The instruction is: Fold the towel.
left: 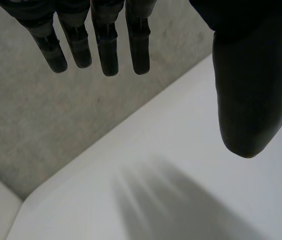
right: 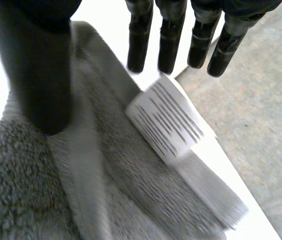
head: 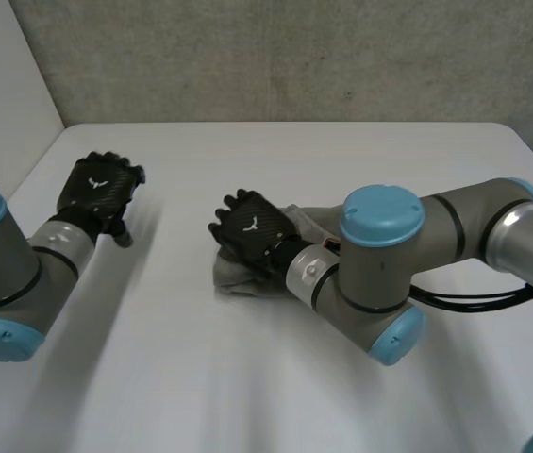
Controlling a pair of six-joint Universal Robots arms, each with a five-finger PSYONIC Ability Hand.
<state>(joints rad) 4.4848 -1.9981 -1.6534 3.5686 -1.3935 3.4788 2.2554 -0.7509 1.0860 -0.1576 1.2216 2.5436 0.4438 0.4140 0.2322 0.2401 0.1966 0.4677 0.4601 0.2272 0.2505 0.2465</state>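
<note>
Towel (head: 232, 275) on table (head: 341, 156), under right hand (head: 252, 229)

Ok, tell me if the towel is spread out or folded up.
Folded up, not spread: the towel is a small bundle under the right hand, and layers overlap beside its white label.

We see a white table (head: 360, 160) with rounded far corners standing against a grey wall (head: 294, 57), and on it, near the middle, lies one grey towel (head: 236, 276), bunched up, its white label (right: 168, 120) with dark lines resting on the cloth.
</note>
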